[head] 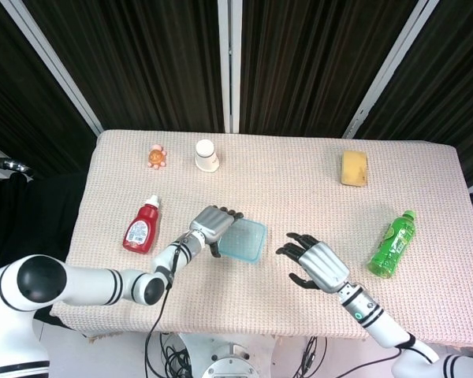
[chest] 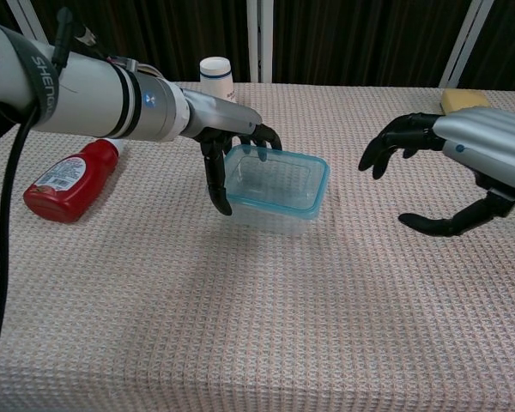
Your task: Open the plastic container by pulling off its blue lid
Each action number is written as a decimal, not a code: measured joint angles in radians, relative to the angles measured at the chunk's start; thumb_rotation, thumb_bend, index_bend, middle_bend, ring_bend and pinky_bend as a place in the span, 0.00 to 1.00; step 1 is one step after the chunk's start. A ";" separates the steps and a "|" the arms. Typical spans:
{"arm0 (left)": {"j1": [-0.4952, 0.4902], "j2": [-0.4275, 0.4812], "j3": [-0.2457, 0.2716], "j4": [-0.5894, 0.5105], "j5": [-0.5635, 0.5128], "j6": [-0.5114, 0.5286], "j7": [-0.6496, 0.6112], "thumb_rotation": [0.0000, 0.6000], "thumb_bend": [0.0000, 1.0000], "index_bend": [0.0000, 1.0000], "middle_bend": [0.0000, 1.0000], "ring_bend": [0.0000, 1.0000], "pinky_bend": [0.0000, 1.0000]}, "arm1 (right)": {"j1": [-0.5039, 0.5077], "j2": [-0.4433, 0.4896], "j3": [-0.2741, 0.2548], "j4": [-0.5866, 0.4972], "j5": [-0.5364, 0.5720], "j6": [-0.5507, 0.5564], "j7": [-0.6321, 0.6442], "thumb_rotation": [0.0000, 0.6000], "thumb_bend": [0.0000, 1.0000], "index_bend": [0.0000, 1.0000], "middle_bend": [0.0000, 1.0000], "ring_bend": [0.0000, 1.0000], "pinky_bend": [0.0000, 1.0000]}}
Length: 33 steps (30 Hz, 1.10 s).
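Observation:
The clear plastic container [head: 242, 241] [chest: 275, 196] stands near the table's middle, its blue-rimmed lid [chest: 280, 160] seated on top. My left hand [head: 212, 225] [chest: 233, 142] grips the container's left end, with fingers [chest: 267, 136] curled over the far rim and the thumb against the near left corner. My right hand [head: 313, 263] [chest: 447, 166] hovers open to the right of the container, a short gap away. Its fingers are spread and point toward the lid, and it holds nothing.
A red ketchup bottle [head: 142, 226] [chest: 69, 178] lies left of the container. A white bottle [head: 207, 155] [chest: 215, 75] and a small orange toy [head: 156, 156] stand at the back. A yellow sponge [head: 354, 168] lies back right, a green bottle [head: 392, 243] at the right.

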 measured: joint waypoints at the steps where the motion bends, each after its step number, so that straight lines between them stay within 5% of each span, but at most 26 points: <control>1: -0.002 -0.001 -0.001 -0.002 -0.008 0.002 0.004 1.00 0.00 0.19 0.24 0.13 0.24 | 0.007 -0.024 0.005 0.024 -0.003 -0.001 -0.011 1.00 0.21 0.30 0.32 0.15 0.29; 18: -0.014 -0.009 -0.010 -0.011 -0.067 0.013 0.030 1.00 0.00 0.18 0.24 0.14 0.24 | 0.102 -0.324 0.040 0.382 -0.064 0.082 0.020 1.00 0.12 0.34 0.31 0.15 0.27; 33: -0.015 -0.018 -0.014 -0.010 -0.080 0.021 0.049 1.00 0.00 0.18 0.24 0.13 0.24 | 0.145 -0.382 0.025 0.486 -0.059 0.099 0.052 1.00 0.12 0.37 0.32 0.15 0.27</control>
